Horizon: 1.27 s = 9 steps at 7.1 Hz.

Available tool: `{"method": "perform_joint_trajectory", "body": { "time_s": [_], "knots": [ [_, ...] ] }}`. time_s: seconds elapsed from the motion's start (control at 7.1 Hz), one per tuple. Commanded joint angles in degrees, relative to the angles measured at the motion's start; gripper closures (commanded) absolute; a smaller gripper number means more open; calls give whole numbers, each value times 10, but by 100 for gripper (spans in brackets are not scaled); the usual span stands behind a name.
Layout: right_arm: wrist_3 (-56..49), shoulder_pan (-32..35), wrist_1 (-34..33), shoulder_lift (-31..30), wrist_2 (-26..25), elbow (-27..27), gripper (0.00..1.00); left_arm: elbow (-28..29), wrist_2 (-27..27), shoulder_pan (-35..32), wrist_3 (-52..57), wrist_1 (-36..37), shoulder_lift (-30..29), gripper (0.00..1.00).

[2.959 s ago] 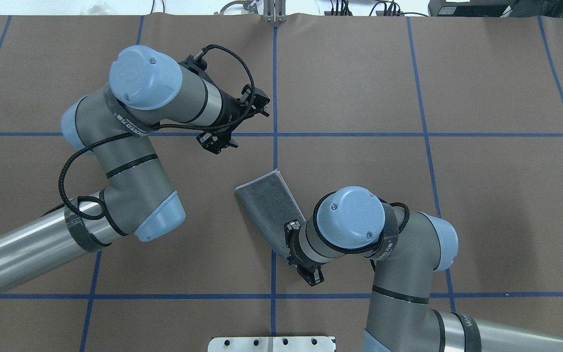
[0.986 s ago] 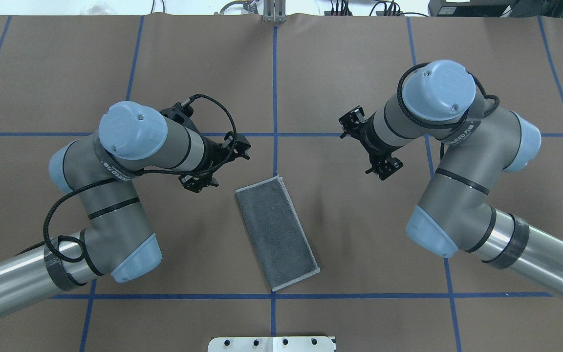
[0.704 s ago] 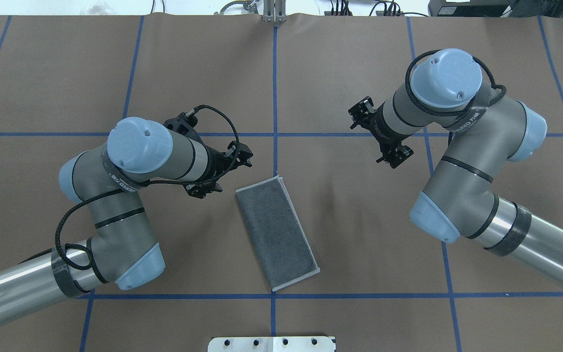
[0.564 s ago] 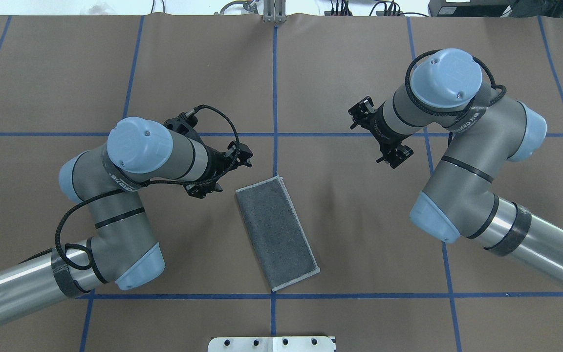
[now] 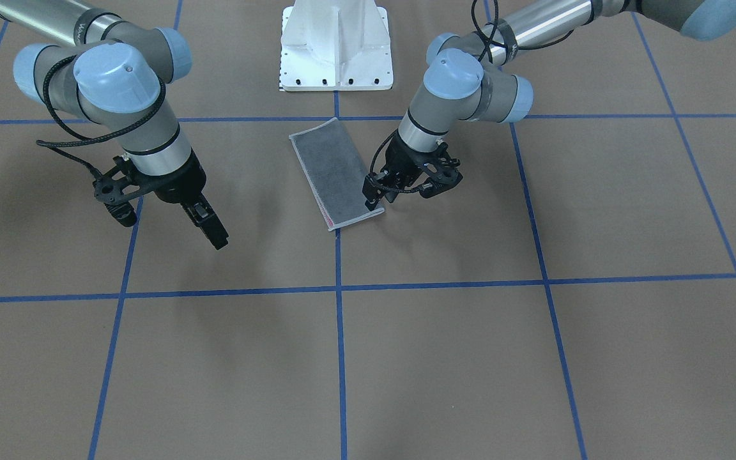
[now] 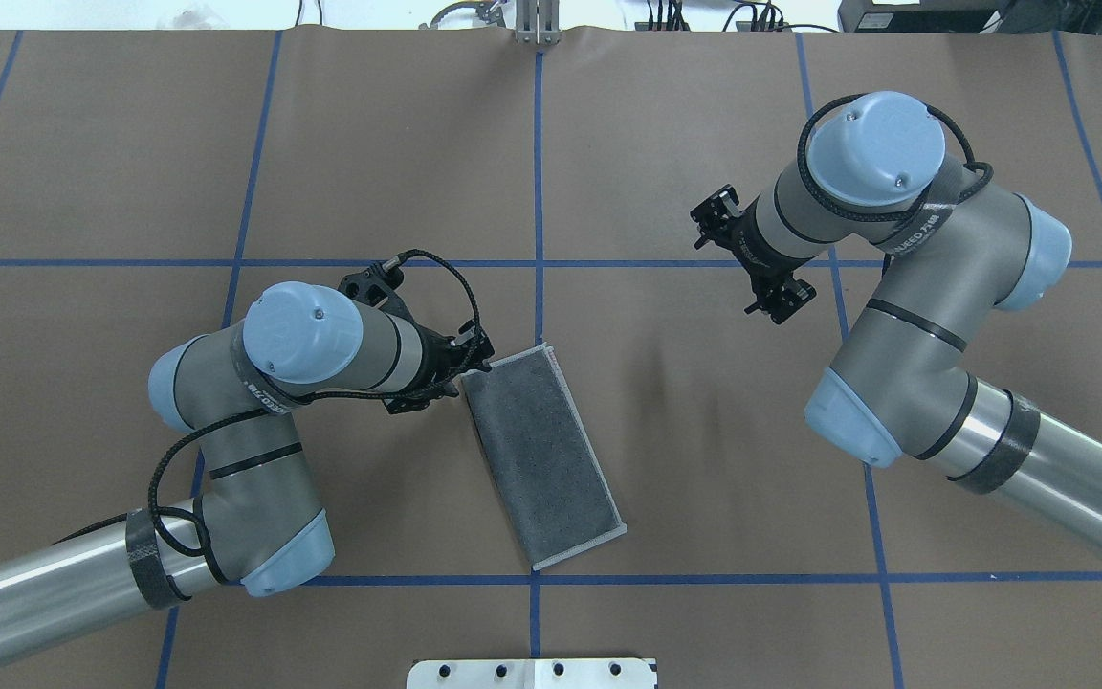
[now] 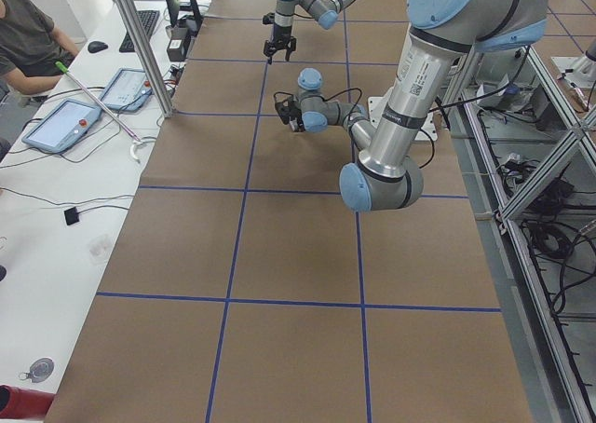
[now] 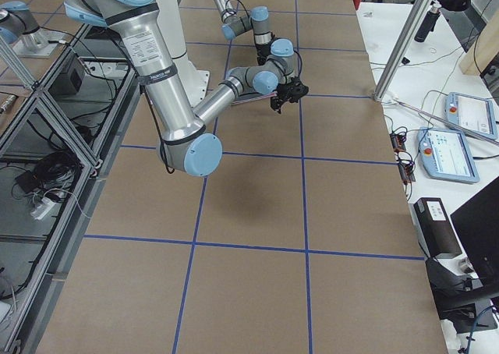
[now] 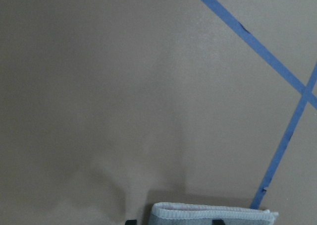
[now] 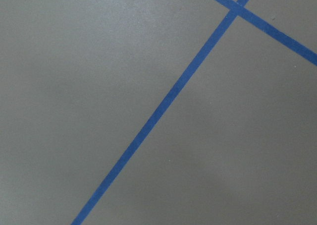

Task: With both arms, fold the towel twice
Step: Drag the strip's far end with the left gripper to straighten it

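The towel (image 6: 541,455) lies flat, folded into a long rectangle, dark grey face up with pale edging. It also shows in the front view (image 5: 335,169), with a sliver of pink at its edge. My left gripper (image 6: 446,378) is open and low at the towel's far left corner. In the front view the left gripper (image 5: 406,191) has one finger beside the towel's long edge. The left wrist view shows the towel's short edge (image 9: 213,214) at the bottom. My right gripper (image 6: 750,254) is open and empty, off to the towel's far right, on the left in the front view (image 5: 205,222).
The brown table cover (image 6: 704,431) carries a grid of blue tape lines (image 6: 539,191). The white pedestal base (image 5: 336,51) stands at the robot's side of the table. An operators' bench with tablets (image 7: 65,125) runs along the far side.
My right gripper let go of the folded towel and pulled back to the far right. My left arm has come down and in to the towel's far left corner.
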Motion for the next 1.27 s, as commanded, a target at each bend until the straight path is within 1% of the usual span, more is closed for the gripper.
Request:
{"method": "perform_joint_trajectory", "body": {
  "time_s": [0.0,0.14,0.28,0.42,0.56,1.13],
  "knots": [
    [1,0,0,0,1,0,0,7,0,4,0,0,0,51],
    [1,0,0,0,1,-6,0,11,0,4,0,0,-1,52],
    [-1,1,0,0,1,-9,0,10,0,4,0,0,-2,60],
    [0,0,1,0,1,-10,0,10,0,4,0,0,-2,83],
    [-1,1,1,0,1,-10,0,8,0,4,0,0,-2,100],
    [-2,7,1,0,1,-13,0,5,0,1,1,-2,-8,100]
  ]
}}
